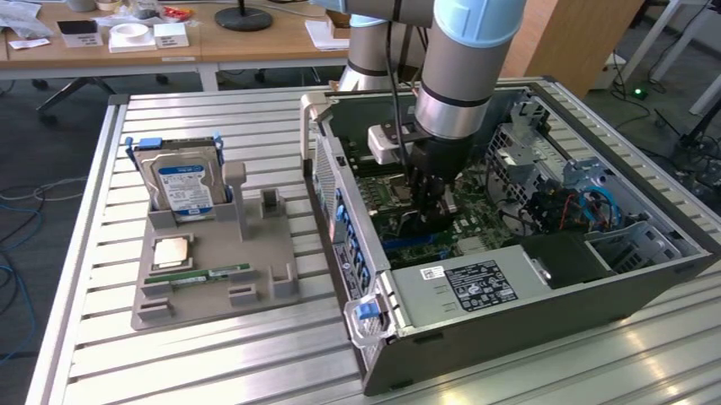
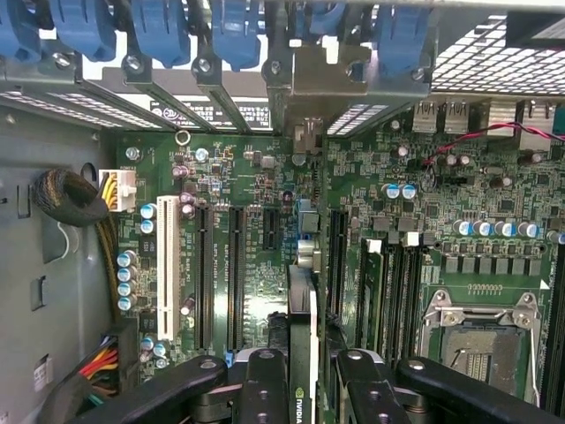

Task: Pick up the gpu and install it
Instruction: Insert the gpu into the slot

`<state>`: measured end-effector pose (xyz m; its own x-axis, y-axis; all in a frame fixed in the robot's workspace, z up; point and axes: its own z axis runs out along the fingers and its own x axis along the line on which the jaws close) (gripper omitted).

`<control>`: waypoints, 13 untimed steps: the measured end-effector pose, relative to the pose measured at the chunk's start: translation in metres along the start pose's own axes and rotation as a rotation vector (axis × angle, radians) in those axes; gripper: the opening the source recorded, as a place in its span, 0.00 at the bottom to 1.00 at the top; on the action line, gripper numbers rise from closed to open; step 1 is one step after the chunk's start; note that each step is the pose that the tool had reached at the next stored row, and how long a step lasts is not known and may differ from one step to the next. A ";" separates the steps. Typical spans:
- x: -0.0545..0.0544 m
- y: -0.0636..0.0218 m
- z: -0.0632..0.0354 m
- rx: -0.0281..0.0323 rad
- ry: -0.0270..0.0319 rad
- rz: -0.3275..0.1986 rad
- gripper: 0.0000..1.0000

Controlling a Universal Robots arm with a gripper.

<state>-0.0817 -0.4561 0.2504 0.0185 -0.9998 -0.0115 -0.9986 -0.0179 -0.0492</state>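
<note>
gripper point(image 2: 305, 375) partly closed, fingers point(image 2: 265, 384) clamped on both faces of the gpu point(image 2: 302, 309). the gpu stands edge-on over the motherboard point(image 2: 441, 177) inside the case point(image 1: 631, 278), its far end at the rear frame point(image 2: 177, 88). whether its connector has entered a slot cannot be told

hazards, as judged:
- card off line with its slot: the connector lands on the board beside the black slots point(image 2: 235, 265) and may crush parts
- far end catches the rear frame or the blue latches point(image 2: 159, 26): card tilts and seats at one end only
- narrow grip: card may slide in the jaws under push

markings: "nvidia" on the card edge by the fingers. board print not legible. black label on the power supply point(image 1: 479, 283) and blue-white label on the hard drive point(image 1: 184, 186) in the tray point(image 1: 214, 295): text too small to read
</note>
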 end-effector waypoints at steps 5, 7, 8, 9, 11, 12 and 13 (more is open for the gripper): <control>0.000 -0.0001 -0.0021 0.0029 -0.0003 0.000 0.26; 0.000 0.0005 -0.0022 0.0092 0.0001 0.000 0.26; 0.000 0.0008 -0.0022 0.0142 0.0002 0.000 0.26; 0.000 0.0013 -0.0023 0.0192 0.0002 0.000 0.26; 0.000 0.0023 -0.0023 0.0271 0.0004 0.000 0.26; 0.000 0.0024 -0.0023 0.0290 0.0004 0.000 0.26; 0.000 0.0024 -0.0022 0.0296 0.0003 0.000 0.26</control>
<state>-0.0842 -0.4561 0.2524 0.0189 -0.9998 -0.0112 -0.9967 -0.0180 -0.0787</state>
